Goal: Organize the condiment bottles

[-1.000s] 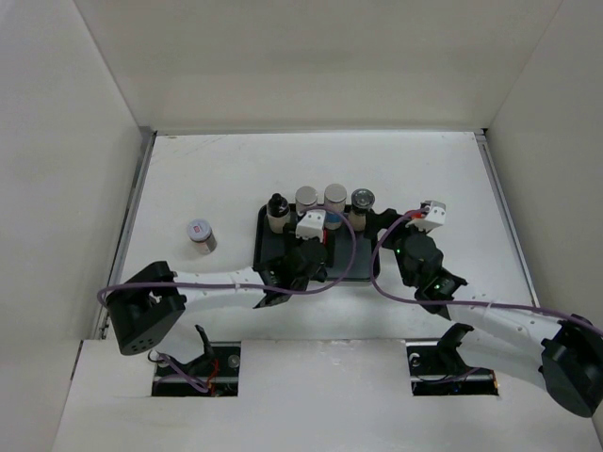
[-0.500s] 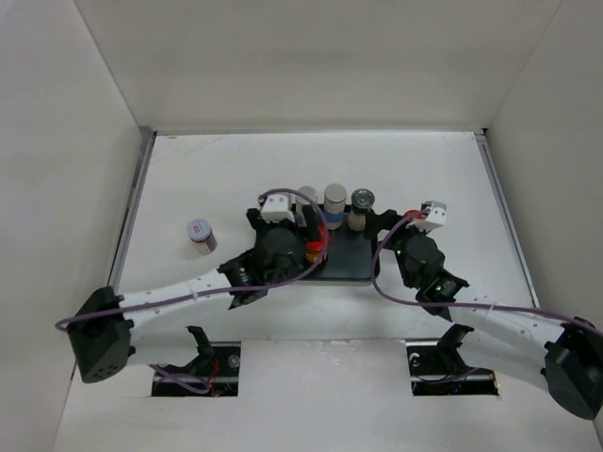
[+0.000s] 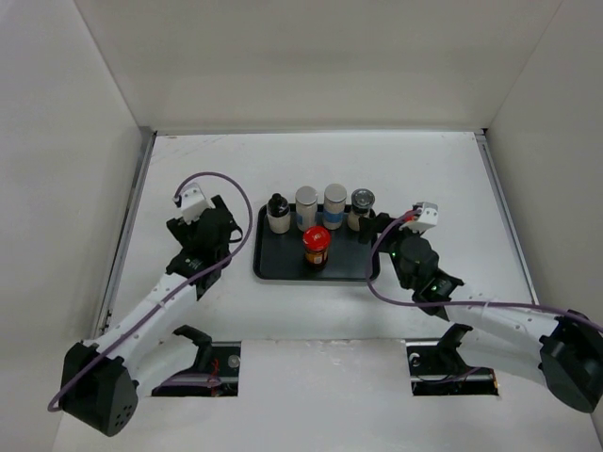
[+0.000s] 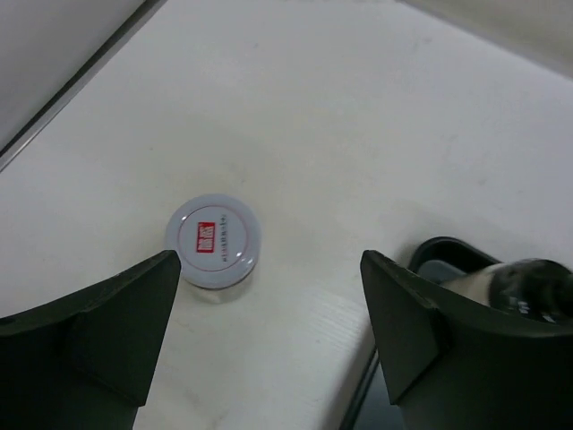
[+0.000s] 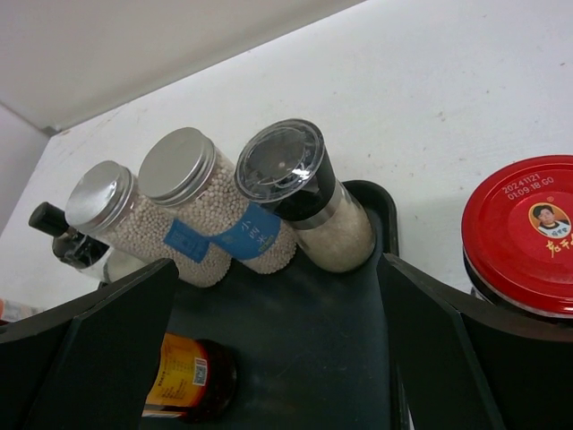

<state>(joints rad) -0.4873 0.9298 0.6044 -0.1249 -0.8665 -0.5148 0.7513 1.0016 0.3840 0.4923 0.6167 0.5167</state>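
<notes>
Off the tray (image 3: pixel 283 268), my left end effector (image 4: pixel 269 269) leaves a red-lidded jar (image 3: pixel 317 245) standing there; fingers (image 4: pixel 107 322) gape empty, white-lidded jar (image 4: pixel 213 240) on the counter (image 4: pixel 358 107) ahead between them, likely next. My right end effector (image 5: pixel 277 269) gapes too.

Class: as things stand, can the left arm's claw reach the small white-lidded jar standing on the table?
Probably yes: the open left claw hangs over the small white-lidded jar, with only bare table between.
</notes>
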